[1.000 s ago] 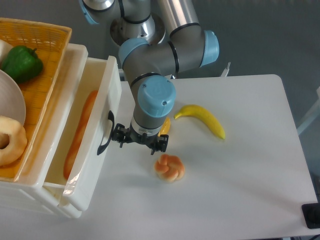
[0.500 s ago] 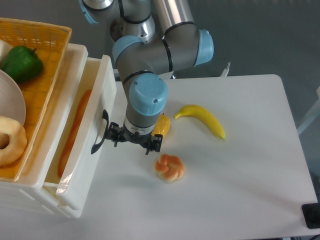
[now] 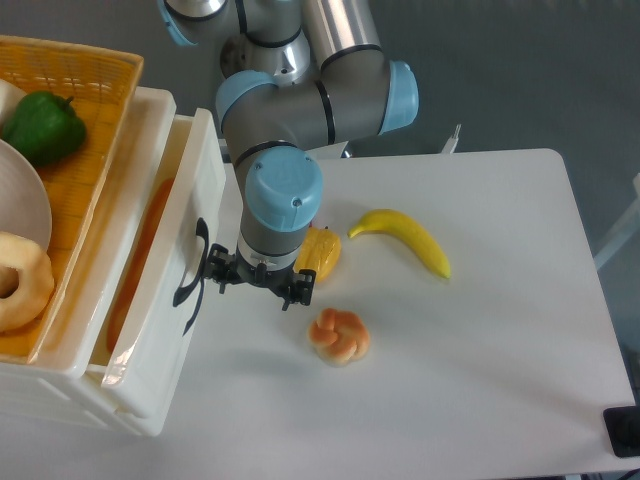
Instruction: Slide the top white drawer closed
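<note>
White tabletop (image 3: 480, 330) fills most of the fixed camera's view, with a white cabinet (image 3: 60, 390) standing along its left edge and an orange wicker basket (image 3: 85, 110) on top holding a green pepper (image 3: 42, 125).

From that camera, the top white drawer (image 3: 175, 260) sticks out only a little, an orange carrot-like thing (image 3: 135, 265) lying inside. The gripper (image 3: 252, 282) sits low at the drawer front, right beside the black handle (image 3: 190, 275); whether its fingers are spread or closed I cannot tell, and nothing seems to be held.

A yellow item (image 3: 322, 253), a banana (image 3: 405, 238) and a knotted bun (image 3: 339, 335) lie nearby. I'd worry about an off-centre push: it could skew the drawer so it jams, or shove the whole cabinet.
</note>
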